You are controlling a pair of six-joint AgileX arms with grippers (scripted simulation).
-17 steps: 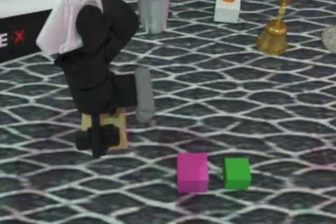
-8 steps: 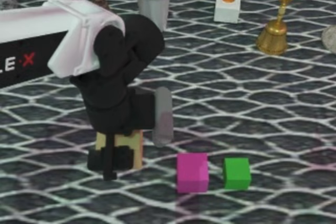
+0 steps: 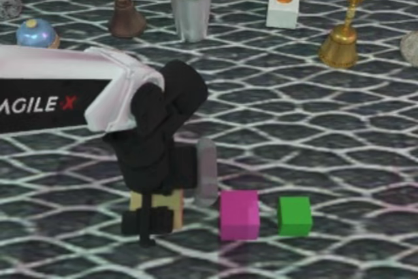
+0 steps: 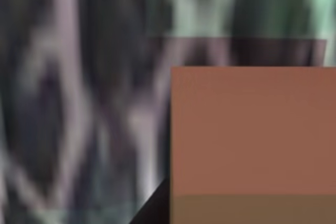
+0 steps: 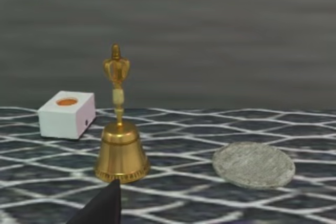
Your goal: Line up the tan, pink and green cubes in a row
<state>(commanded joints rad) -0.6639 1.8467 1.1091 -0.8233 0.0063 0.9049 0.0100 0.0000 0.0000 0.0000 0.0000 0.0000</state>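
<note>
Top view shows the left gripper (image 3: 154, 221) has carried the tan cube (image 3: 172, 204) rightward and nearer the front edge over the last second. Its fingers stay clamped on the cube, which now sits just left of the pink cube (image 3: 239, 214), with the green cube (image 3: 294, 215) beyond. All three lie roughly in one line. Releasing the cube appears to be the remaining step. The right gripper is out of the top view.
</note>
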